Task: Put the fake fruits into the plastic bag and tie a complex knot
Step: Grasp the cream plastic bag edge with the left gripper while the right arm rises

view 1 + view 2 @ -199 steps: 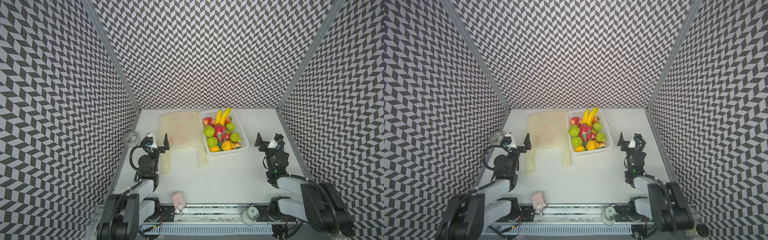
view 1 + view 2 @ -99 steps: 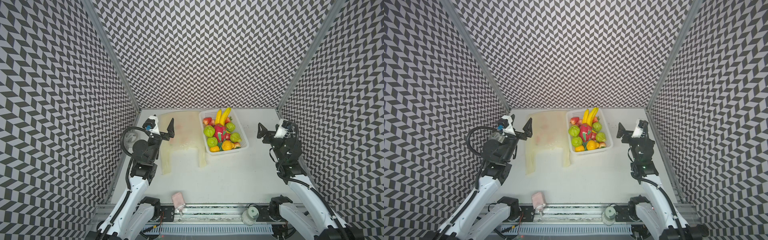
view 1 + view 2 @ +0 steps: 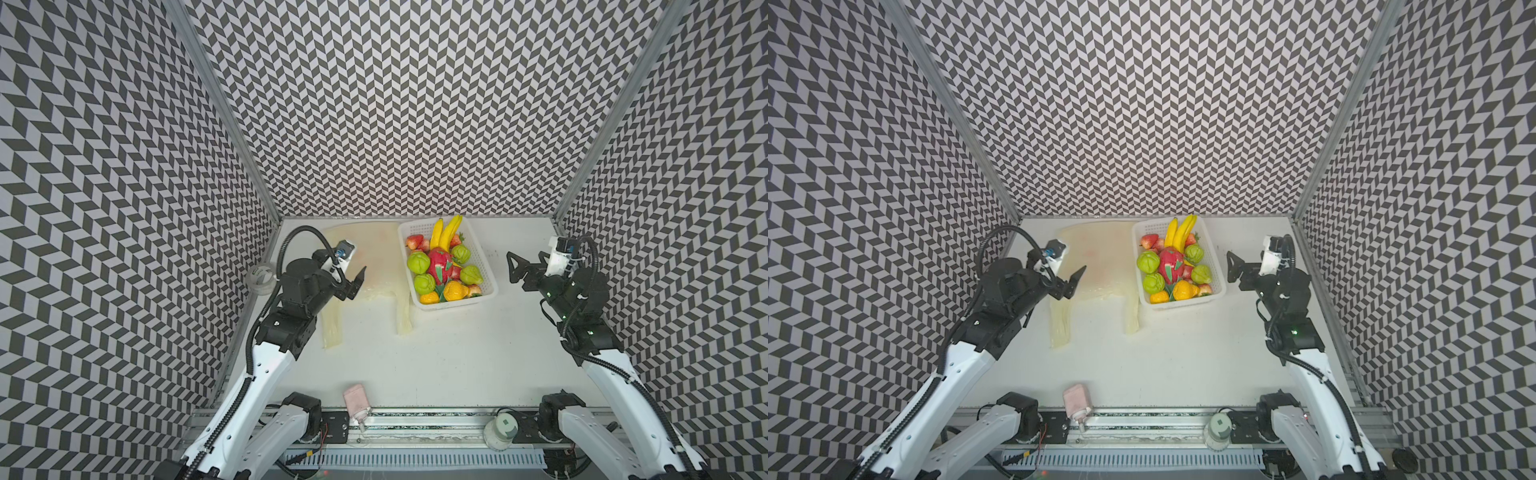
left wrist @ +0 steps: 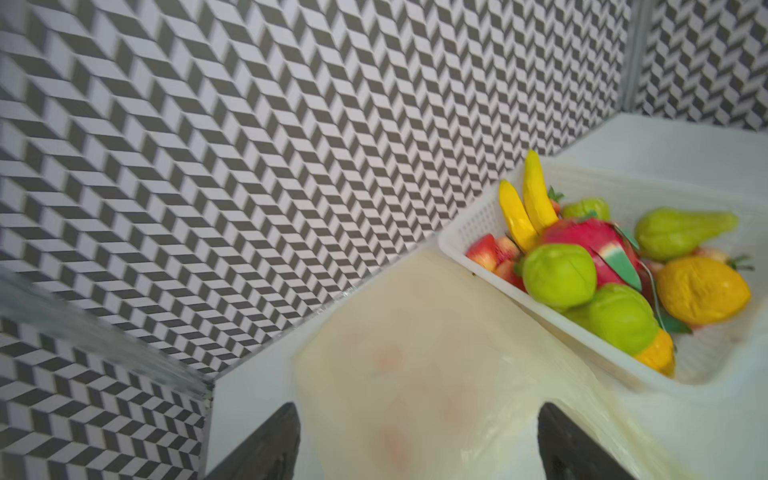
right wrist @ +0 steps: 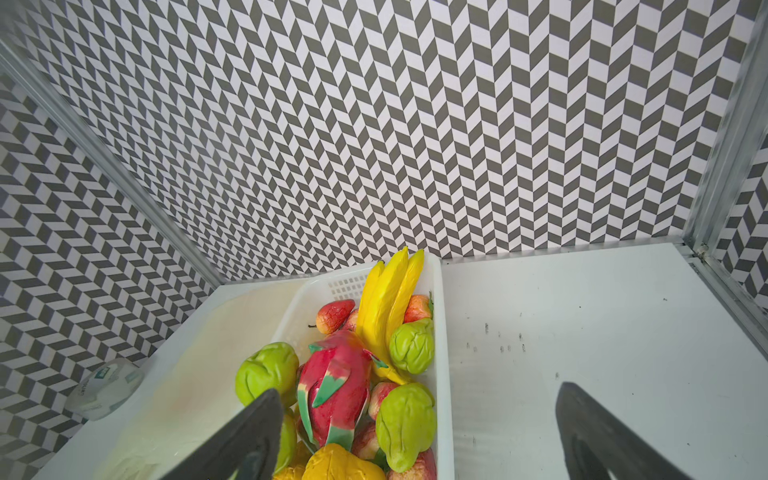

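The thin, translucent pale-yellow plastic bag (image 3: 376, 253) lay flat on the white desk (image 3: 457, 353), far left, just beside the white perforated plastic basket (image 3: 485, 266) holding the glossy fake fruits (image 3: 440, 266). The left end effector (image 3: 355, 282) hovered above the bag with its fingers spread. The right end effector (image 3: 517, 270), also spread and empty, hung right of the basket.

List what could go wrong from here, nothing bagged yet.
1. The plastic bag lies flat; the left gripper, open over it, may pinch both layers and not open the mouth.
2. The fake fruits are heaped in the basket; the right gripper could nudge the bananas at the far rim out.
3. The bag's edge looks to lie against the basket, so tugging it may drag the basket.
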Controlling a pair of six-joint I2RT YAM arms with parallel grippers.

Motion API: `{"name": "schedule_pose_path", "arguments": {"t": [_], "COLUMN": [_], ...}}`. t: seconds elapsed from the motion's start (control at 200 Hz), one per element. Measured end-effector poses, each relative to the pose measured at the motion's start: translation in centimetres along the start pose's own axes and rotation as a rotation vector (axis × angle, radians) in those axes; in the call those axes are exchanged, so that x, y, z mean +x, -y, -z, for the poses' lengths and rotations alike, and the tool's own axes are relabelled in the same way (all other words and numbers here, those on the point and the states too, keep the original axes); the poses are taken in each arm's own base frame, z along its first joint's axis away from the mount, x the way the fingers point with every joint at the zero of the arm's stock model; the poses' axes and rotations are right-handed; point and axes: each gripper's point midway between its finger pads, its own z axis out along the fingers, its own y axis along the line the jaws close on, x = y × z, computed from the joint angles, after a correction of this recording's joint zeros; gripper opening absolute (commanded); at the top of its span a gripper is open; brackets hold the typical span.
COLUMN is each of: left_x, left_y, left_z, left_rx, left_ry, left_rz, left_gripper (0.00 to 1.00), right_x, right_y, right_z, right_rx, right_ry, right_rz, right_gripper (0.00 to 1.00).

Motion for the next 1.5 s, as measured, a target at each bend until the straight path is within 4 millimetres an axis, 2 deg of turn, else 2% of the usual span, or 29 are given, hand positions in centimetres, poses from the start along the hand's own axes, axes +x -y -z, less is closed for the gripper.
{"name": "schedule_pose_path", "arguments": {"t": [0.11,0.215,0.601,0.996,1.312,1.502], "left_x": [3.7,6.5,14.0,16.0,15.5,16.3], "left_y": [3.6,5.5,6.0,5.4,4.9,5.3], "left_z": [-1.6,-2.9,-7.3,-10.7,-14.0,-15.6], "left_rx": [0.075,0.117,0.110,0.049,-0.001,0.000], "left_ry": [-0.120,-0.217,-0.491,-0.539,-0.512,-0.516], "left_rz": [-0.130,-0.225,-0.390,-0.458,-0.464,-0.467], "left_gripper": [0.96,0.97,1.00,1.00,1.00,1.00], "right_x": [0.2,0.2,0.1,-0.1,0.2,0.1], "right_y": [0.0,0.0,-0.1,-0.3,-0.3,-0.4], "right_z": [0.0,0.0,0.1,0.4,0.4,0.4], "right_rx": [0.001,0.000,-0.004,-0.011,-0.017,-0.020], "right_ry": [-0.007,-0.007,-0.005,0.008,0.004,0.012], "right_rz": [0.001,0.008,0.021,0.028,0.027,0.029], "right_gripper": [1.00,1.00,1.00,1.00,1.00,1.00]}}
